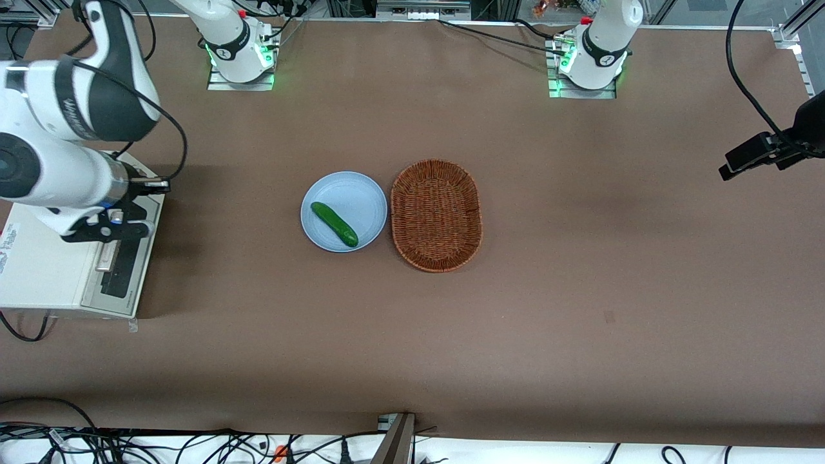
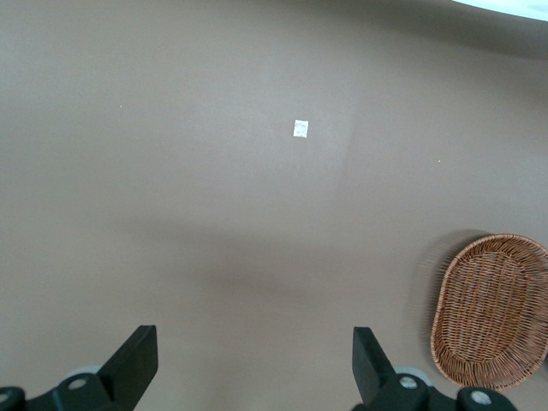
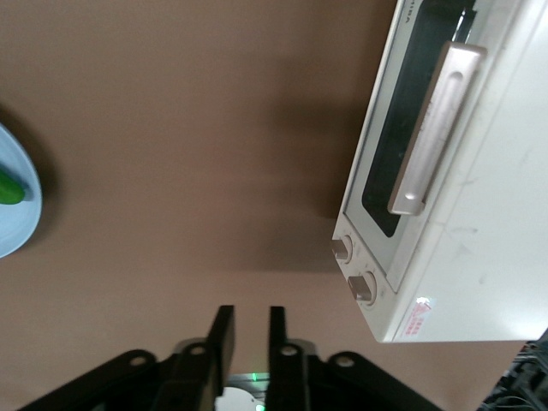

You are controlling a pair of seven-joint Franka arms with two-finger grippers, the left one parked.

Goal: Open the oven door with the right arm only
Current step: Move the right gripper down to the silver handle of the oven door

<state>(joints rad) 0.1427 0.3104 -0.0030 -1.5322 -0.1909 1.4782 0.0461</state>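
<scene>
The cream-white toaster oven (image 1: pixel 45 270) stands at the working arm's end of the table. Its oven door (image 1: pixel 122 274) is closed, with the silver bar handle (image 1: pixel 106 256) along its upper edge. The right arm (image 1: pixel 58 129) reaches over the oven, and its black gripper (image 1: pixel 113 222) hangs just above the door's handle edge. In the right wrist view the door (image 3: pixel 402 145), the handle (image 3: pixel 434 128) and two knobs (image 3: pixel 351 267) show beside the gripper (image 3: pixel 250 321). The fingers stand a narrow gap apart, hold nothing and touch nothing.
A light blue plate (image 1: pixel 354 193) with a green cucumber (image 1: pixel 334 224) sits mid-table, next to a wicker basket (image 1: pixel 436 214). The basket also shows in the left wrist view (image 2: pixel 490 310). The plate's rim (image 3: pixel 17 231) shows in the right wrist view.
</scene>
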